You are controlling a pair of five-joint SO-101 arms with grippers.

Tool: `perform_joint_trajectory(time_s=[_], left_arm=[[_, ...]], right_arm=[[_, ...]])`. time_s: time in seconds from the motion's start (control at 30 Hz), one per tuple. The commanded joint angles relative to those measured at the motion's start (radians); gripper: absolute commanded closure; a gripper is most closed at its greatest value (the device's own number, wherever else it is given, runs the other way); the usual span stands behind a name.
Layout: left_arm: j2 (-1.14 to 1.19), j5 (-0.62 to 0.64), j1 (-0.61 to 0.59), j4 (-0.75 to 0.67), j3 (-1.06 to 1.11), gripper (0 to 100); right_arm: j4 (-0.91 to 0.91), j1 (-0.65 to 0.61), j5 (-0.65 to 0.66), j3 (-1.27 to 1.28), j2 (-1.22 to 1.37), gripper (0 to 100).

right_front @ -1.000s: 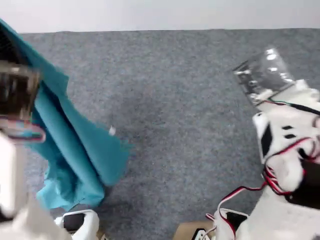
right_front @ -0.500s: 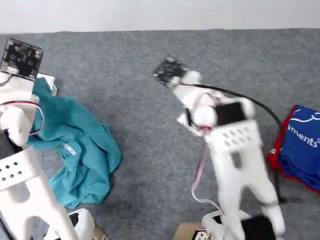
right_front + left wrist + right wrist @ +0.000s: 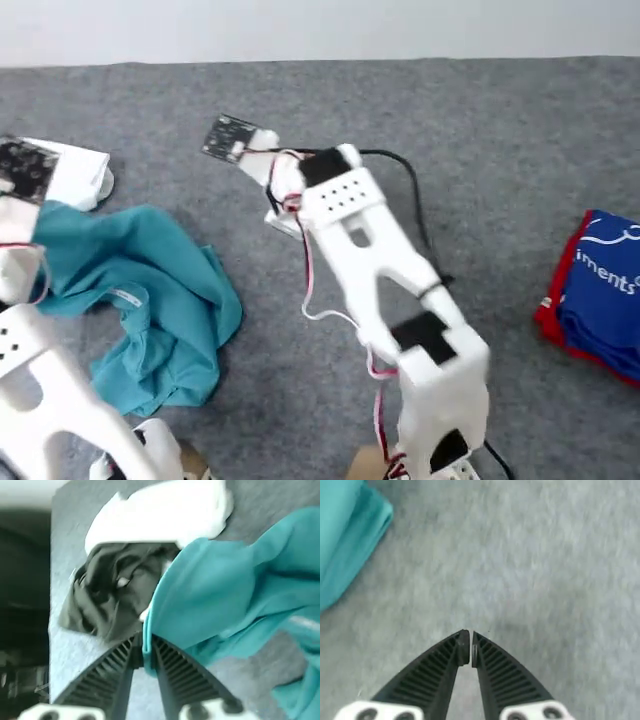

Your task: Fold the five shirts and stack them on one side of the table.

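A crumpled teal shirt [image 3: 150,300] lies at the table's left side. My left gripper [image 3: 146,652] is shut on a fold of its teal shirt [image 3: 220,590] edge. Beside it lie a dark shirt [image 3: 105,595] and a white shirt [image 3: 160,515], the white shirt [image 3: 75,170] at the far left edge. My right gripper [image 3: 470,647] is shut with nothing in it, low over bare grey mat, with the teal shirt [image 3: 345,540] off to one side. The right arm [image 3: 350,230] stretches from the front middle toward the back left.
A folded stack with a blue shirt [image 3: 605,290] on a red one [image 3: 548,315] sits at the right edge. The grey mat [image 3: 480,150] spreads between it and the teal shirt. A red and white cable [image 3: 310,290] hangs along the right arm.
The left arm has lowered the teal shirt from held up high to spread on the mat. The right arm has swung from the right side over to the centre left, uncovering the blue stack.
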Motion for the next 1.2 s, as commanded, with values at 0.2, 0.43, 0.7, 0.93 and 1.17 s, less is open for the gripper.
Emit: perform_joint_trajectory(time_s=[0.2, 0.43, 0.7, 0.93, 1.17], left_arm=[[-0.023, -0.040, -0.175, -0.071, -0.002, 100], [-0.023, -0.038, -0.175, -0.077, 0.047, 100], [-0.025, -0.035, -0.175, -0.077, 0.058, 100], [-0.025, -0.035, -0.176, -0.077, 0.062, 100], [-0.025, -0.034, -0.175, -0.077, 0.064, 100]], right_arm=[[0.065, -0.101, -0.003, -0.502, 0.326, 98.3], [0.182, -0.205, -0.009, -0.715, 0.493, 89.6], [0.222, -0.285, -0.005, -0.839, 0.595, 82.3], [0.194, -0.305, -0.003, -0.839, 0.657, 78.0], [0.131, -0.298, 0.041, -0.839, 0.728, 78.0]])
